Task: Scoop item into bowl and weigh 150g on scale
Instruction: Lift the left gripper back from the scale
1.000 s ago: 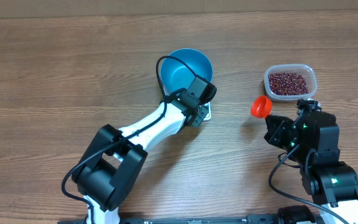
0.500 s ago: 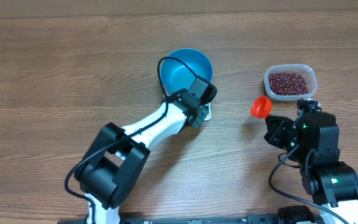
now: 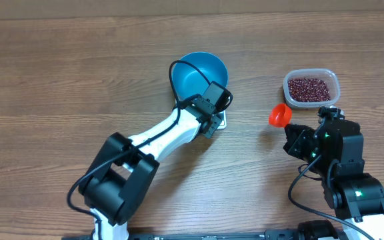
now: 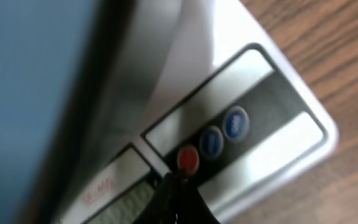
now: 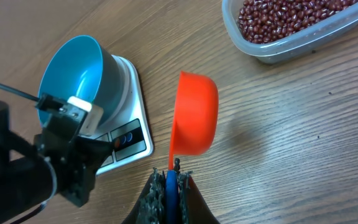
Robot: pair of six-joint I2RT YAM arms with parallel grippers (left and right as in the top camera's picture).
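1. Near right: the right gripper (image 5: 171,173) is clamped tight on the handle of the orange scoop (image 5: 196,112). The scoop is empty and hangs over bare table (image 3: 59,80), between the scale and the tub, touching neither.
2. Middle: the left gripper (image 4: 176,185) has its fingers pressed together with nothing between them. Its tip is at the near edge of the red button (image 4: 188,158), on the front strip of the scale (image 5: 132,84). Two blue buttons sit just beside the red one.
3. The step in hand looks like switching on or zeroing the scale. Push straight down on the red button only, and lightly, so the scale does not slide or tip. Keep the tip off the blue buttons and the bowl. The display is too blurred to read, so check it before scooping.
4. Just beyond: the blue bowl (image 3: 199,72) stands on the scale's platform and is empty.
5. Far right: the beans (image 5: 284,15) all lie in the clear tub (image 3: 287,81), well apart from the bowl.
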